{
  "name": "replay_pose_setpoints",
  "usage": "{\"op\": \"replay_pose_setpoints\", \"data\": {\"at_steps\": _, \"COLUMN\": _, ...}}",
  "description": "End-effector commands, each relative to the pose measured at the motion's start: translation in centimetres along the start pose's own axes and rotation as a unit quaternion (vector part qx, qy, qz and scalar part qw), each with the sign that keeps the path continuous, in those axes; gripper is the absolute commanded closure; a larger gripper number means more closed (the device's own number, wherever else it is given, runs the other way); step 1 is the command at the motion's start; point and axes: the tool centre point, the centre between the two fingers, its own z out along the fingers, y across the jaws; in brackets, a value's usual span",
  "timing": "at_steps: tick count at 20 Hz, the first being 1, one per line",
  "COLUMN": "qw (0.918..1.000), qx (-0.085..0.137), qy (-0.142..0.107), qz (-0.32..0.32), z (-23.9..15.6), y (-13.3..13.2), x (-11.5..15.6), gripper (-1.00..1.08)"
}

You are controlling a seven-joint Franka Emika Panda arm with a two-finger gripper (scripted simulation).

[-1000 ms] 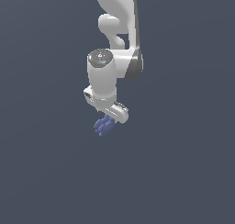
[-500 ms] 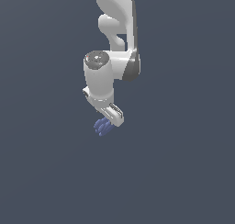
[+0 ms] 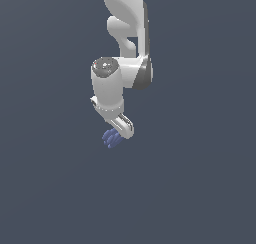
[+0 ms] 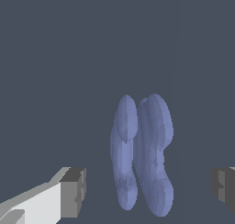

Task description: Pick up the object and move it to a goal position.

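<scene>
Plain dark slate-grey background; white gripper [image 3: 116,136], jaws spread, now lower, straddles small blue-violet lobed object [image 4: 142,156] without touching; no writing visible.

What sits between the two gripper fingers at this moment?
In the wrist view, the blue-violet object lies between the open gripper's fingers, with bare gaps on both sides; neither finger touches it.

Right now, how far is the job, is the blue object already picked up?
Done: the gripper is positioned over the blue-violet lobed object. In hand: the object sits between the open fingers, untouched on both sides. Left: closing, lifting and carrying it to the goal, which is not visible.
</scene>
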Motion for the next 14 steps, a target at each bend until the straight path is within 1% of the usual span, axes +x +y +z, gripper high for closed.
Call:
{"op": "replay_pose_setpoints", "data": {"at_steps": 1, "qw": 1.0000, "qx": 0.000, "qy": 0.000, "qz": 0.000, "z": 0.9, "y": 0.0, "x": 0.0, "gripper": -0.92}}
{"op": "replay_pose_setpoints", "data": {"at_steps": 7, "qw": 1.0000, "qx": 0.000, "qy": 0.000, "qz": 0.002, "z": 3.8, "y": 0.1, "x": -0.1, "gripper": -0.92}}
{"op": "replay_pose_setpoints", "data": {"at_steps": 12, "qw": 1.0000, "qx": 0.000, "qy": 0.000, "qz": 0.002, "z": 4.5, "y": 0.0, "x": 0.0, "gripper": -0.92}}
{"op": "replay_pose_setpoints", "data": {"at_steps": 13, "qw": 1.0000, "qx": 0.000, "qy": 0.000, "qz": 0.002, "z": 4.5, "y": 0.0, "x": 0.0, "gripper": 1.08}}
{"op": "replay_pose_setpoints", "data": {"at_steps": 14, "qw": 1.0000, "qx": 0.000, "qy": 0.000, "qz": 0.002, "z": 4.5, "y": 0.0, "x": 0.0, "gripper": 1.08}}
